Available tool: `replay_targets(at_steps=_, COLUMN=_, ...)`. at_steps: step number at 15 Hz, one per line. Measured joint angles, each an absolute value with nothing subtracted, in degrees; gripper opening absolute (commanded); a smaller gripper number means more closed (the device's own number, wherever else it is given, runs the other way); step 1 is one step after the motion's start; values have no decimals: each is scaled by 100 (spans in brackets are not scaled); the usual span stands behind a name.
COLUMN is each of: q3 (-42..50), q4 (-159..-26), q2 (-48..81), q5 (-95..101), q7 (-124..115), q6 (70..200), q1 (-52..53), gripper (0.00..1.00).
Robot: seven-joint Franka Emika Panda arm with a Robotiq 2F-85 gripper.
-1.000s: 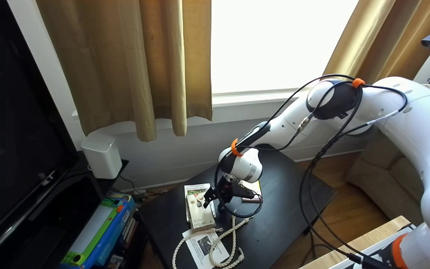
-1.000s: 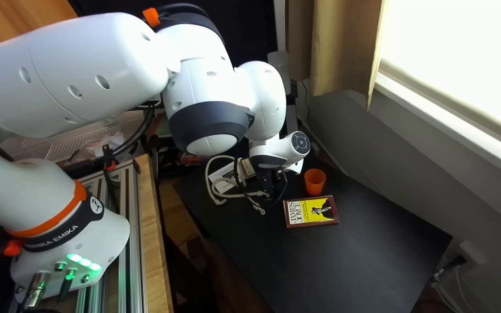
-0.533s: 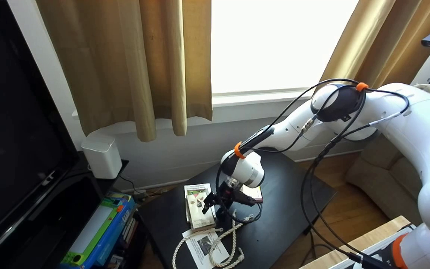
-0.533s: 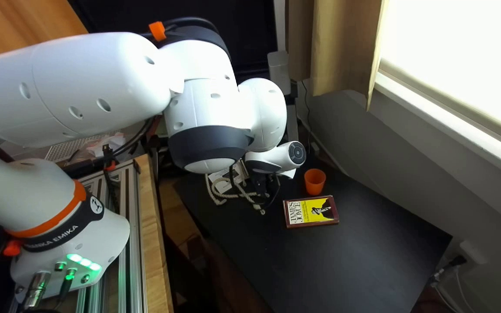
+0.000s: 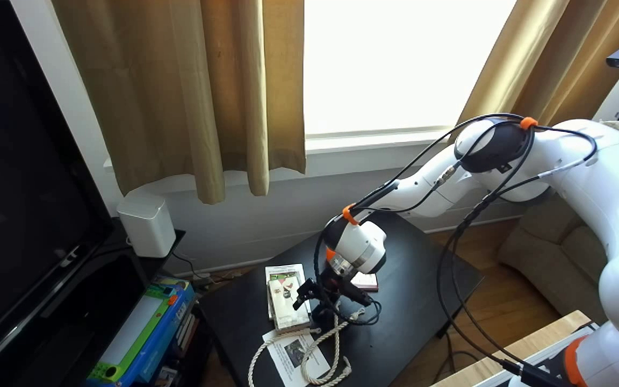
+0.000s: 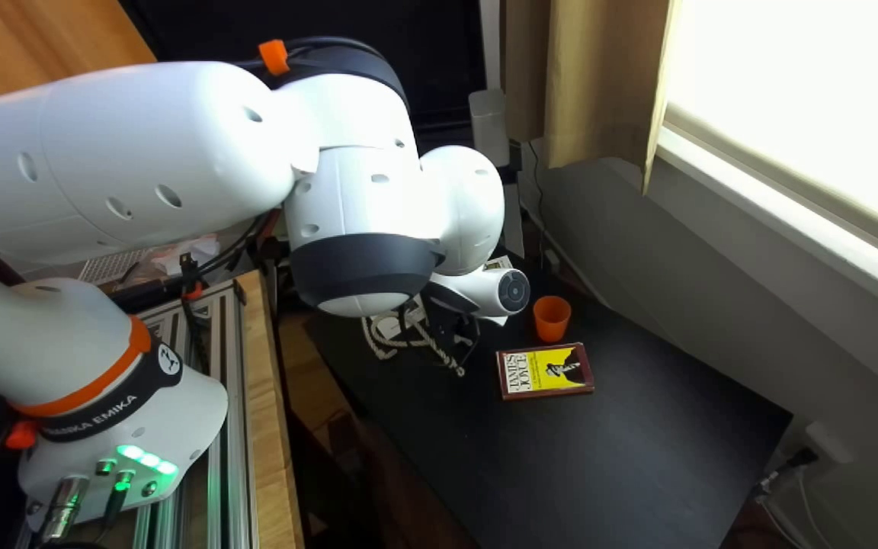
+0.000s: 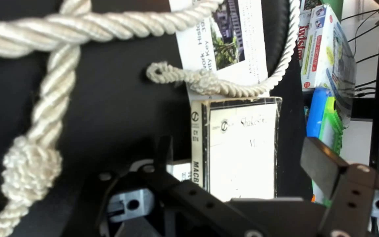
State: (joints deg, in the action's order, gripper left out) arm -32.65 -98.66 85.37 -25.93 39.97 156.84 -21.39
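My gripper point(image 7: 240, 153) stands open with nothing between its fingers. In the wrist view its fingers point(image 7: 322, 164) straddle a cream Macbeth book point(image 7: 242, 148), which lies beyond them. In an exterior view the gripper point(image 5: 309, 309) hovers over the black table, just beside that book point(image 5: 290, 309); the exact height is hard to judge. A booklet point(image 5: 285, 270) lies partly under the book. Next to it a knotted cream rope point(image 7: 120, 26) crosses a printed leaflet point(image 7: 255, 39). The arm mostly hides the gripper in an exterior view, where an orange cup point(image 6: 552, 319) and a James Joyce book point(image 6: 546, 371) show.
The black table point(image 6: 637, 457) stands below the window and wall. To one side are a large TV point(image 5: 24, 177), a white box point(image 5: 147, 223) and a blue-green toy box point(image 5: 143, 328). A wooden bench edge point(image 6: 271, 427) runs beside the robot's base. Cables loop along the arm.
The arm has come lower, and the gripper has shifted slightly beside the cream book. An orange sliver of the cup now shows behind the wrist. Books, rope and leaflet have stayed put.
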Motion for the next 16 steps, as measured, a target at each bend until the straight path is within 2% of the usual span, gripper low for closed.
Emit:
replay_targets(at_steps=8, q3=-3181, q4=-9854, q2=8531, q5=-4029, q7=5290, q6=15629, q1=-2128, gripper=100)
replay_targets(at_steps=16, q3=-2655, q4=-9391, q2=8504, q5=-5095, q7=6105, q6=14364, q1=-1729, gripper=100)
